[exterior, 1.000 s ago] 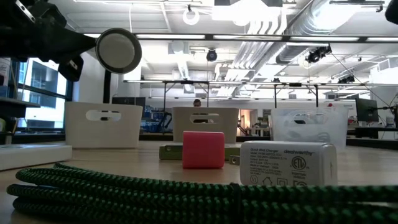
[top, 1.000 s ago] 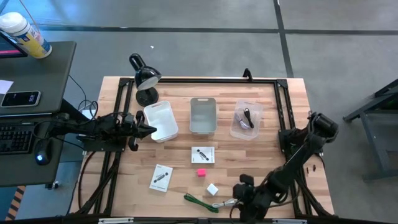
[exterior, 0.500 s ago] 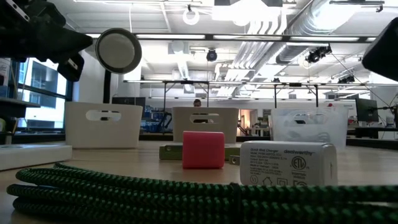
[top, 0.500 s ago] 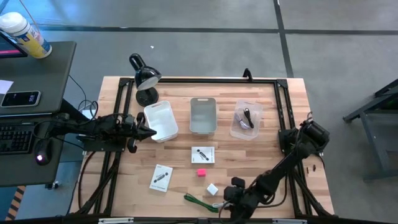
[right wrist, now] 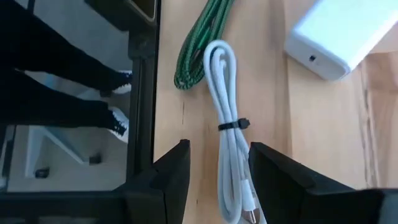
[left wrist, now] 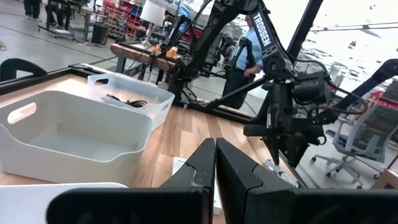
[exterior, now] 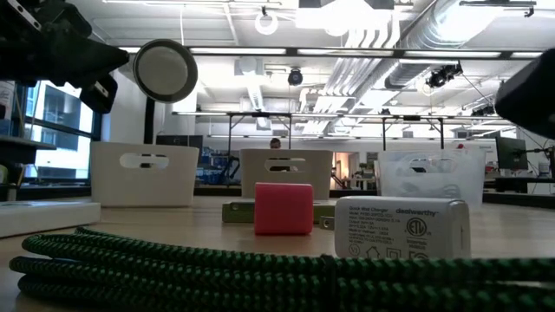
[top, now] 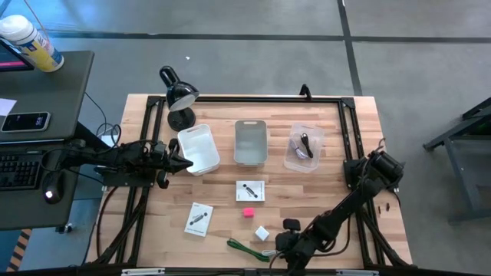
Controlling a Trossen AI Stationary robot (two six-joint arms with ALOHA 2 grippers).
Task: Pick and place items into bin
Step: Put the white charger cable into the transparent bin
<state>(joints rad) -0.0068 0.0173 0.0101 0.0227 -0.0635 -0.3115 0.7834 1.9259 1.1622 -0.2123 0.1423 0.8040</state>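
Note:
A bundled white cord [right wrist: 229,134] lies near the table's front edge, beside a coiled green cord [right wrist: 202,40] and a white cube [right wrist: 345,31]. My right gripper [right wrist: 219,149] hangs open just above the white cord, one finger on each side, touching nothing. A pink cube [top: 248,212] and two white flat packets [top: 250,191] [top: 199,218] lie on the wood mid-table. My left gripper [left wrist: 215,163] waits shut at the left, next to the white bin [top: 198,148].
A grey bin [top: 250,142] and a clear bin [top: 303,147] holding a black cord stand in a row with the white bin at the back. A black desk lamp [top: 178,96] stands at the far left. The table's front edge and black frame [right wrist: 143,74] lie close to the cords.
My right gripper has come down and moved toward the table's left, along the front edge, until it stands over the white cord. Its wrist has rolled a little. The cords and cubes have not moved.

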